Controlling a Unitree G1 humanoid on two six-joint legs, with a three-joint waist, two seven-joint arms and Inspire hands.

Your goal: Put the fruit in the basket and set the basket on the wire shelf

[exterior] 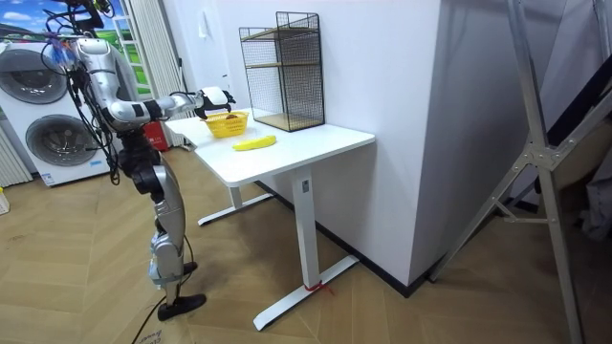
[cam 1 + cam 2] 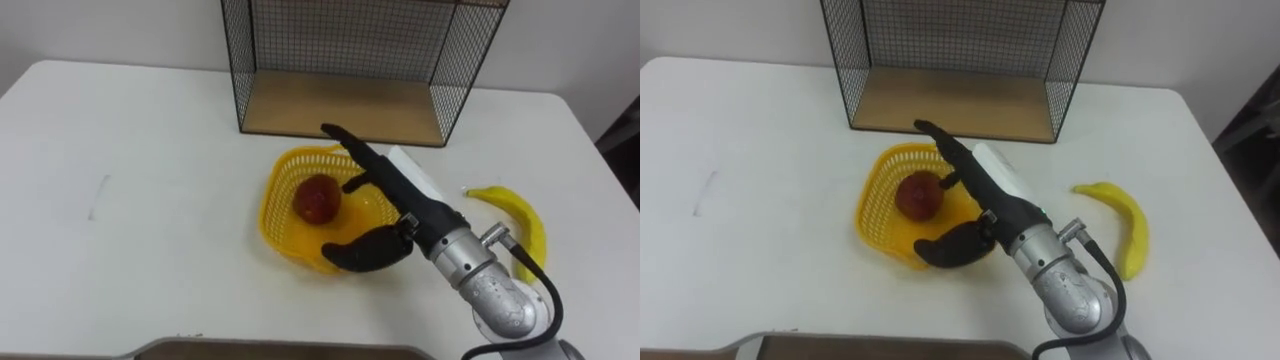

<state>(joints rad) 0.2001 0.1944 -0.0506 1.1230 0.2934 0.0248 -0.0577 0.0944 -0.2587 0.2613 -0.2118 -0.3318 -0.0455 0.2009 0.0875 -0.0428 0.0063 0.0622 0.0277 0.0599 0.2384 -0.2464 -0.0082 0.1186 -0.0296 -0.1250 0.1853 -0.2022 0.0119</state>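
Here is where it could be going wrong. The right hand (image 2: 400,195) is hanging right across the yellow basket (image 2: 272,195), and that basket is looking light, sitting loose on the white table (image 2: 130,150). A sideways sweep toward the banana (image 2: 520,218) with the fingers low is risking a catch on the rim. That could be tipping the basket or dragging it, and the red apple (image 2: 317,199) inside could be rolling out. The banana itself is lying well apart from the basket, off to the robot's right. A clumsy nudge there could be sliding it away instead of picking it up. The wire shelf (image 2: 340,105) is standing just behind the basket, so a hand rising carelessly could be knocking into the mesh.

Now the hand. It is reaching in from the lower right, with the fingers stretched long and nearly straight over the far side of the basket. The thumb is swung wide apart from them, down by the near rim. So the hand is spread and gripping nothing. Whether the thumb is actually touching the rim is hard to call from here. The fingers are passing just beside the apple and above it, not closing round it. One fruit is sitting in the basket, one is out on the table, and the basket is not yet on the shelf.
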